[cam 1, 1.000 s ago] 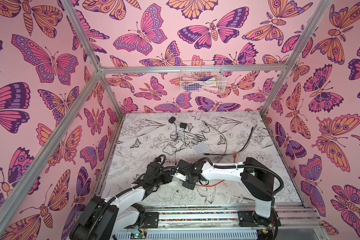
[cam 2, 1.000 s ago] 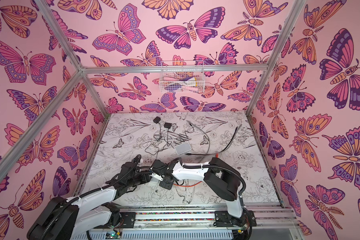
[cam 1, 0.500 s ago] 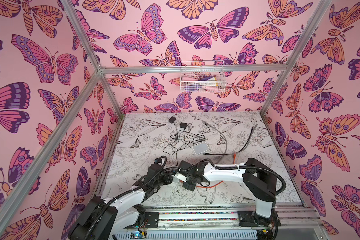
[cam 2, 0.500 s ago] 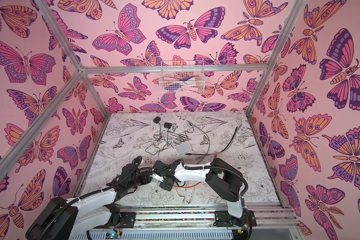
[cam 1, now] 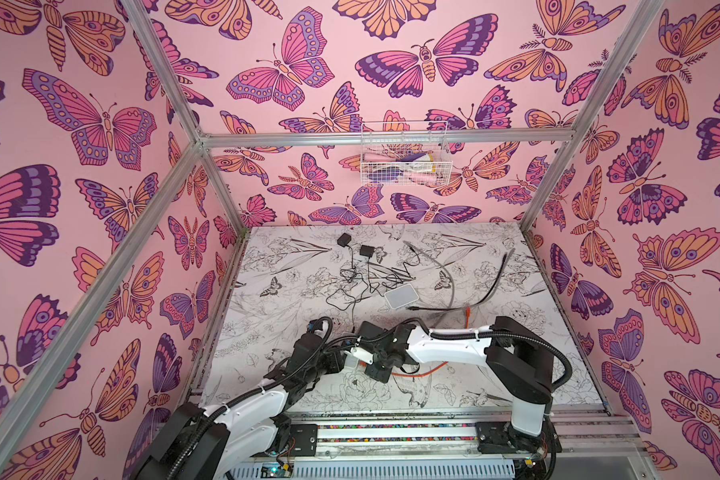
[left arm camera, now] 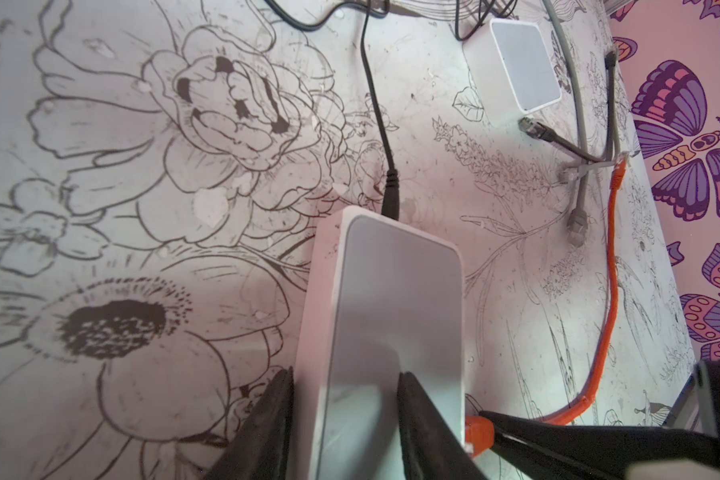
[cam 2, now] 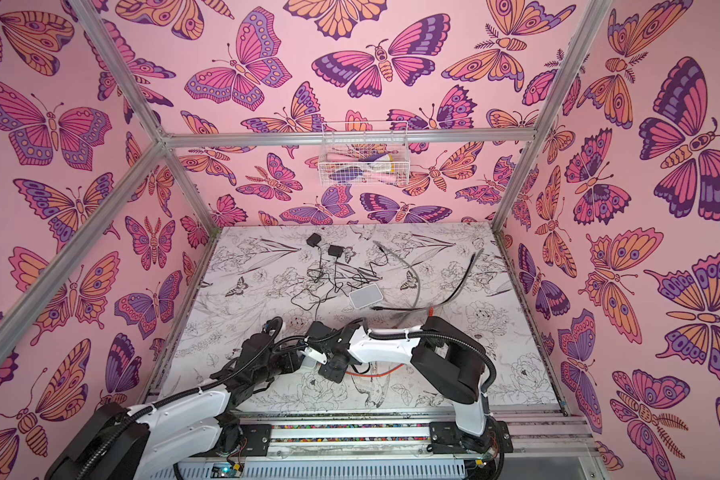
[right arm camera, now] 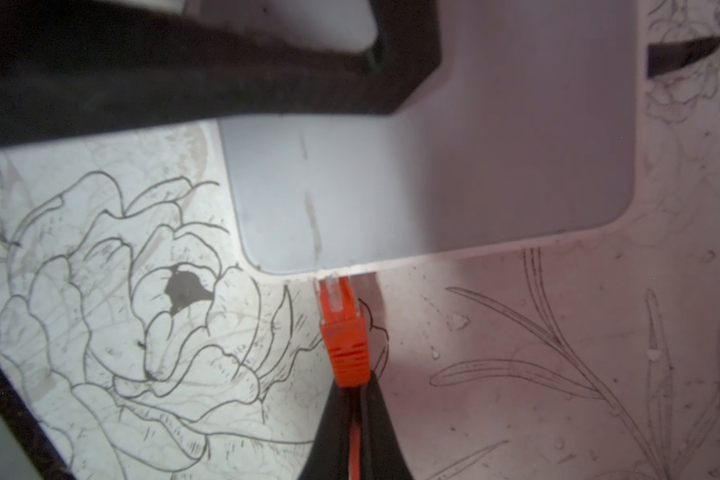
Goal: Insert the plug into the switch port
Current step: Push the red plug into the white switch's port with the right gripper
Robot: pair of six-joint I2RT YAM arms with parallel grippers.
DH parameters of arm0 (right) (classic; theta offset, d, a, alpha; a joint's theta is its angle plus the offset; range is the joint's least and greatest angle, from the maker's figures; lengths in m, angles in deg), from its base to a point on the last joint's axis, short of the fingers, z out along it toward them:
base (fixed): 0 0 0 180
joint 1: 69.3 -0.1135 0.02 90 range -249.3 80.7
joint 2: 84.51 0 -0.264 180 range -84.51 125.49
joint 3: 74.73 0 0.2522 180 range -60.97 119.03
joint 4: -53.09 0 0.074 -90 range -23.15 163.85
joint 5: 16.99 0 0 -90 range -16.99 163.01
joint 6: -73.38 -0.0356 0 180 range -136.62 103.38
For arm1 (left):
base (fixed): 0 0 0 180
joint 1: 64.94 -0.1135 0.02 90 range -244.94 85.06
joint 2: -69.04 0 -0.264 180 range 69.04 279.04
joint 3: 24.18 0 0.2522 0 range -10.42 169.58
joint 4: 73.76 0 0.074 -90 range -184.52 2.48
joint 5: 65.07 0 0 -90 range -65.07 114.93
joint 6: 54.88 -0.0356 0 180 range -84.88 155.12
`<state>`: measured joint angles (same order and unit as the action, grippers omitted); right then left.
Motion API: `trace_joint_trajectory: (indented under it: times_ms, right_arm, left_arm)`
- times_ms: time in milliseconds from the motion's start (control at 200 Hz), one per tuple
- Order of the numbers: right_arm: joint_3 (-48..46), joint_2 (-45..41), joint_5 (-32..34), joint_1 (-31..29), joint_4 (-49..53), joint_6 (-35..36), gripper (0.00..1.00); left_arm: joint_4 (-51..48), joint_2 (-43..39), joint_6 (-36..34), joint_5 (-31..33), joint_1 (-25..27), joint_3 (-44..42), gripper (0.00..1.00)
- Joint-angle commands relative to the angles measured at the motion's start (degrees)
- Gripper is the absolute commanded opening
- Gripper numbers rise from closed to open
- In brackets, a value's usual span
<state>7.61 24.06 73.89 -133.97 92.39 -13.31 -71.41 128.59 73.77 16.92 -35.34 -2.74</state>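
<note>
White switch on floral table, left gripper clamped across it, right gripper pinched tight on orange plug (by its boot), plug's clear tip touching the switch's side edge

Flower-print table bears a white box, adapters, orange cable.

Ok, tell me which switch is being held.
The near switch, clamped in the left gripper; the far switch lies untouched.
</note>
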Motion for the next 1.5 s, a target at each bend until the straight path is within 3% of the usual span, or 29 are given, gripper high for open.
trace_joint_trajectory:
  times_ms: [0,371,1227,1438,1498]
  right_arm:
    - [4.4,0.4,-0.3,-0.1,-11.2,-2.9,0.00]
    - [5.3,0.5,-4.4,-0.1,-13.9,-3.0,0.00]
    - [11.4,3.4,-6.2,-0.1,-16.2,-3.2,0.00]
    - [5.2,-0.3,-5.3,0.2,-15.9,-3.4,0.00]
    - [2.0,-2.2,-5.6,0.4,-16.3,-3.9,0.07]
  left_arm:
    - [-3.7,-0.2,0.5,-6.2,2.4,-2.4,0.42]
    - [-3.8,-0.2,0.3,-5.3,4.5,-2.5,0.40]
    - [1.1,3.8,2.4,-2.2,11.6,-4.0,0.37]
    - [-2.4,1.8,0.5,2.6,11.1,-2.6,0.43]
    - [-4.9,1.1,-0.6,4.4,10.8,-1.1,0.47]
